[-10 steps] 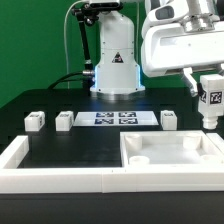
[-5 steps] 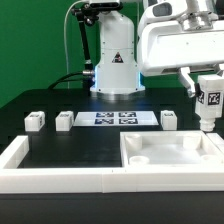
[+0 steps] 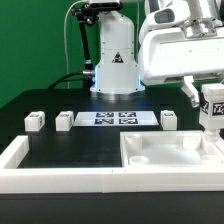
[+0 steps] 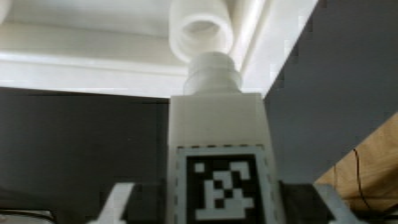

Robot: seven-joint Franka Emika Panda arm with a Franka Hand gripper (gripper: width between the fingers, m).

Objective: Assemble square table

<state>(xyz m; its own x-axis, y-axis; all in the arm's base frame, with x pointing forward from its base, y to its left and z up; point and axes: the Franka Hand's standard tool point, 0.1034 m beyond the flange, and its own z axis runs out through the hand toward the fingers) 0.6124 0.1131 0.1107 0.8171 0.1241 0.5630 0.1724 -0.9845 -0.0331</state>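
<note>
Three leg blocks [image 3: 35, 120] sat loose on the black tabletop [image 3: 80, 145] in a row with the marker board [image 3: 120, 118]: two toward nine o'clock in the exterior view, one just off the board's three o'clock end. A fourth leg [image 3: 211, 120] was clamped upright in the end effector [image 3: 212, 106] at three o'clock in that view, above the near right corner of the square panel [image 3: 170, 152], which lay rim-up near five o'clock. In the wrist view the leg's narrow tip [image 4: 214, 70] pointed at a round corner socket [image 4: 201, 35]; whether they touched could not be told. Misalignment looked the likeliest trouble: a tip coming down off-centre or tilted could catch the socket's lip, jam, or shove the panel across the tabletop. Twisting under a weak grip could also let the leg slip between the fingers [image 4: 118, 205].
</note>
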